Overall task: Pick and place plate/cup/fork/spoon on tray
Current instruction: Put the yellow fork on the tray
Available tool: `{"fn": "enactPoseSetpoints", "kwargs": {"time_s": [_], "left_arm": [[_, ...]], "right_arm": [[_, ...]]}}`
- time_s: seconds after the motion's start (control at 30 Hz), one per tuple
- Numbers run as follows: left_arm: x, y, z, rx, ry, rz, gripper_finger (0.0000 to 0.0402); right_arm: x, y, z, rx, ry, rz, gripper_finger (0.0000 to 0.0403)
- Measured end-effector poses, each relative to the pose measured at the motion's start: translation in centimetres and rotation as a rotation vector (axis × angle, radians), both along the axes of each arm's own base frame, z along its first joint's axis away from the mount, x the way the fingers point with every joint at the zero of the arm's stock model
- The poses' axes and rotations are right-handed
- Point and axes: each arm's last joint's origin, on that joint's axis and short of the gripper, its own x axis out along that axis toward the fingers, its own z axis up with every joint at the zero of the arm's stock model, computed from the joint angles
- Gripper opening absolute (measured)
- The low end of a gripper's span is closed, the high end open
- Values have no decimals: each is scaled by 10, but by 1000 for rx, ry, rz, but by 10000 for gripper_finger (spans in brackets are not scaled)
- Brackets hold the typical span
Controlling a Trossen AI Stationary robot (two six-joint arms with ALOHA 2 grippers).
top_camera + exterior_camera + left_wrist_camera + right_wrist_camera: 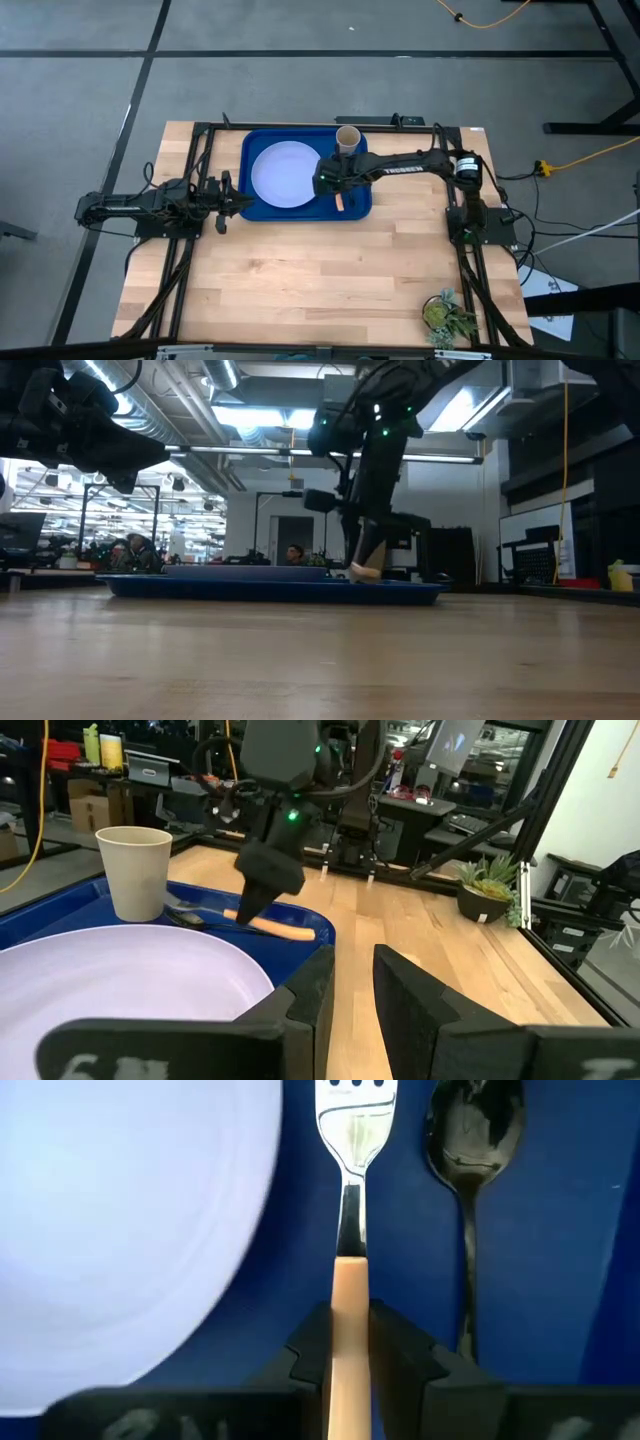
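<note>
The blue tray (258, 145) lies at the table's far middle. The pale plate (283, 175) lies in its left part, and the tan cup (347, 138) stands upright in its far right corner. The dark spoon (470, 1150) lies on the tray floor beside the fork (354, 1120). My right gripper (350, 1350) reaches in from the right and is shut on the fork, between the plate and the spoon. My left gripper (350, 995) waits slightly open and empty at the tray's left edge. My right gripper pinches the fork's wooden handle (350, 1295) between its two fingers (400, 1345). The fingers come from above, slanting down, one on each side of the handle. The fork lies low along the tray floor, with its tines toward the far edge and its handle end (298, 931) sticking out toward the near rim.
A small potted plant (447, 318) stands at the table's near right corner. Bare wood lies open in front of the tray. In the low view, people sit in the room far behind the table.
</note>
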Motion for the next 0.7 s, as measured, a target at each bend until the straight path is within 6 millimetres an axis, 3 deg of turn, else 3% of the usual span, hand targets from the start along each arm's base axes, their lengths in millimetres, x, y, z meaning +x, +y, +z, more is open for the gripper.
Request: {"fn": "enactPoseSetpoints", "kwargs": {"time_s": [0.43,0.7], "left_arm": [[0,0,0,0,0,0,65],[0,0,0,0,0,-1,65]], "right_arm": [[9,-17,-30,28,8,20,52],[6,-18,-32,10,40,-1,68]]}}
